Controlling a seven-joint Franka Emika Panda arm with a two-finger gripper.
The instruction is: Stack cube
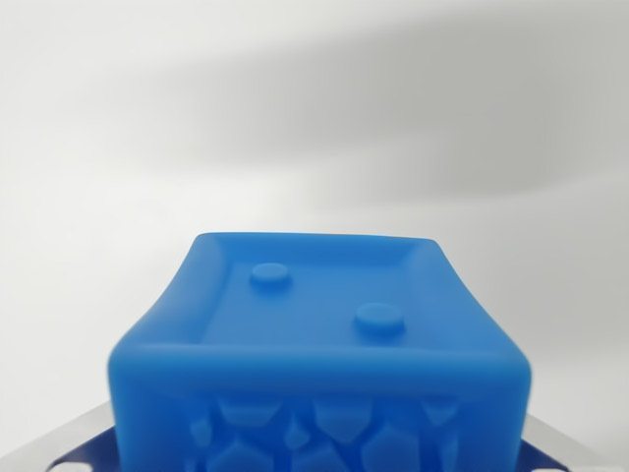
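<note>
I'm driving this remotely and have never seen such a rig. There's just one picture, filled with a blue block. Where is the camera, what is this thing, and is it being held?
This single picture comes from a camera on the robot arm's wrist, looking past its gripper. The blue cube fills the lower half because it sits very close to the lens. Its upper face has a raised rim and two round bumps; the face nearest the camera has a pebbled pattern. The grey metal pieces at the bottom corners are probably the gripper's fingers on either side of the cube, so it looks held, but the contact itself is not visible. Behind is only a plain white blurred background; no second cube shows.
</note>
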